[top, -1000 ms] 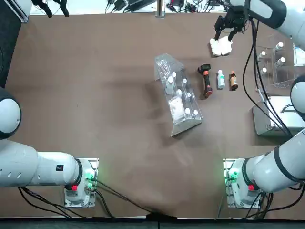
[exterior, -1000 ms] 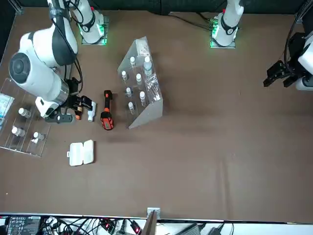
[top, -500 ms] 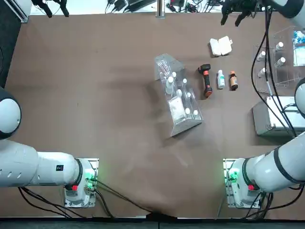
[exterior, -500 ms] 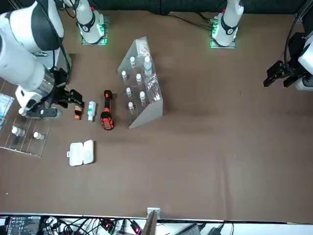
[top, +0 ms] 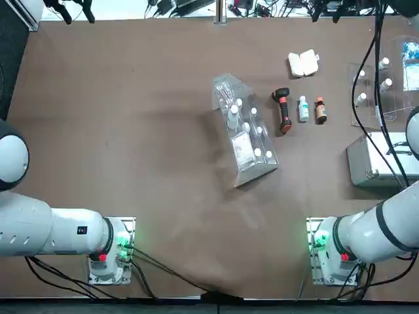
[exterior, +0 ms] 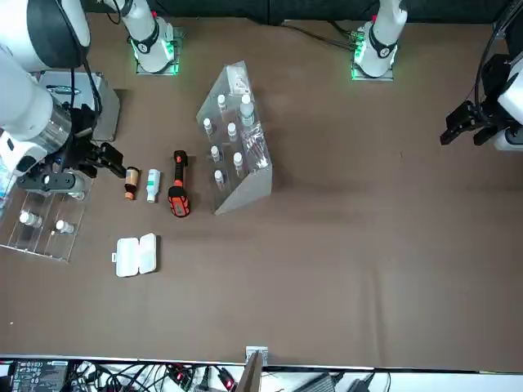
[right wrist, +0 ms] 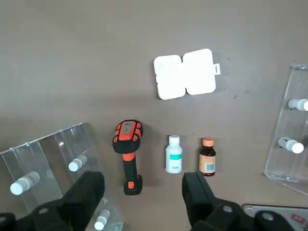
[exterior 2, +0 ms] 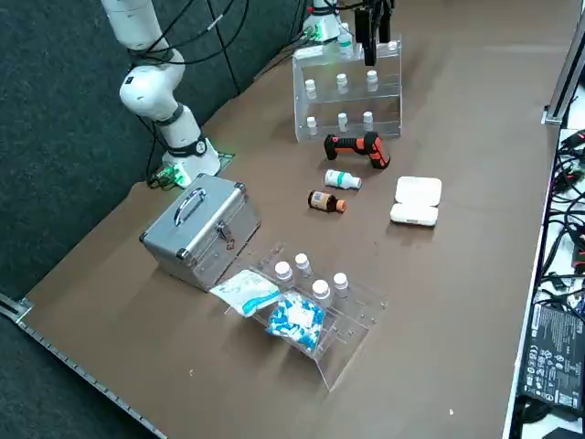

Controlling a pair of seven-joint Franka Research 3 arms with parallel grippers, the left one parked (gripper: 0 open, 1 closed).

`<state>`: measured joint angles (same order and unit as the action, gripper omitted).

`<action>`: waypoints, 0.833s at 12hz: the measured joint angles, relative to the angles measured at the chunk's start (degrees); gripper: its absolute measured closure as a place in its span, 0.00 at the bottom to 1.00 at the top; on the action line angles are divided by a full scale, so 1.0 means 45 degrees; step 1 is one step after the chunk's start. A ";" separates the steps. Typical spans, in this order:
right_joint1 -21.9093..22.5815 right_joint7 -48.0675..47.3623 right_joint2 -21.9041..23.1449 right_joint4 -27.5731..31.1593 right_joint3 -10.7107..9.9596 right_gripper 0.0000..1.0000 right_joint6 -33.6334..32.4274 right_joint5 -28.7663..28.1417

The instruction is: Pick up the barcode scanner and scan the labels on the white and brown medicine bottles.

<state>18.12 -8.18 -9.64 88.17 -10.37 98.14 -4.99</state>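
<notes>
Right gripper (right wrist: 142, 192) raised, fingers apart and empty
It has been lifted away since 1 second ago; below it the orange-black barcode scanner (right wrist: 127, 155), white medicine bottle (right wrist: 173, 154) and brown medicine bottle (right wrist: 207, 156) are left lying flat.

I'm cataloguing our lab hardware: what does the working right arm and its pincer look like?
The right arm has a glossy white shell with dark grey joint bands and black cables along it. Its base glows green with a red button. The right pincer is black, with two broad, blocky matte fingers.
</notes>
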 joint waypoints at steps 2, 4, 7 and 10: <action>-0.0030 0.0067 0.0098 -0.0536 -0.0018 0.00 -0.0449 0.0075; -0.0026 0.0217 0.0178 -0.1013 -0.0018 0.00 -0.0771 0.0075; -0.0065 0.0410 0.0305 -0.1413 -0.0035 0.00 -0.1104 0.0080; -0.0106 0.0425 0.0321 -0.1454 -0.0041 0.00 -0.1217 0.0249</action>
<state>17.64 -6.27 -8.20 81.62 -10.55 92.67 -3.87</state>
